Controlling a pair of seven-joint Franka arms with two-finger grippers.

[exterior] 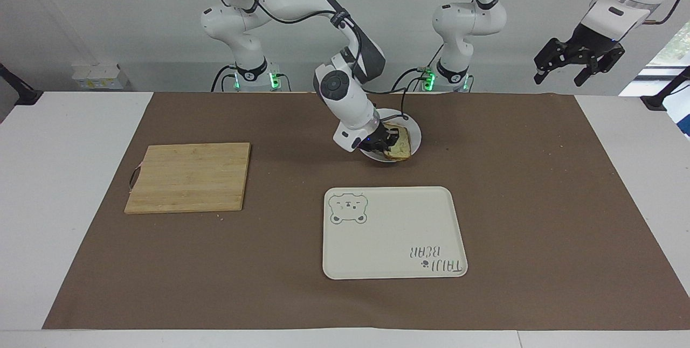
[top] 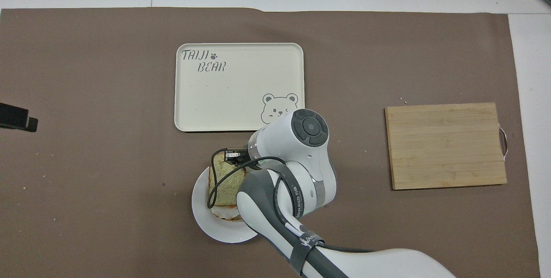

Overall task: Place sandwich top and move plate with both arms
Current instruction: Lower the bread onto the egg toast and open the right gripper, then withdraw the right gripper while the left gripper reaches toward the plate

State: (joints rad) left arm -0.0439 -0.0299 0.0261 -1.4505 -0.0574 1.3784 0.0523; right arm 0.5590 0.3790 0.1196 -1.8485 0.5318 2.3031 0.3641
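Note:
The plate (exterior: 416,133) stands near the robots at mid table and also shows in the overhead view (top: 220,231). On it lies a toasted slice with a fried egg (top: 224,214). The sandwich top (exterior: 401,144) lies nearly flat on that stack, also in the overhead view (top: 223,185). My right gripper (exterior: 384,141) is low over the plate and shut on the slice's edge toward the tray; it also shows in the overhead view (top: 233,158). My left gripper (exterior: 575,65) waits, open and raised, above its own end of the table.
A cream tray with a bear drawing (exterior: 393,232) lies farther from the robots than the plate. A wooden cutting board (exterior: 188,176) lies toward the right arm's end of the table. The right arm's elbow covers part of the plate from above.

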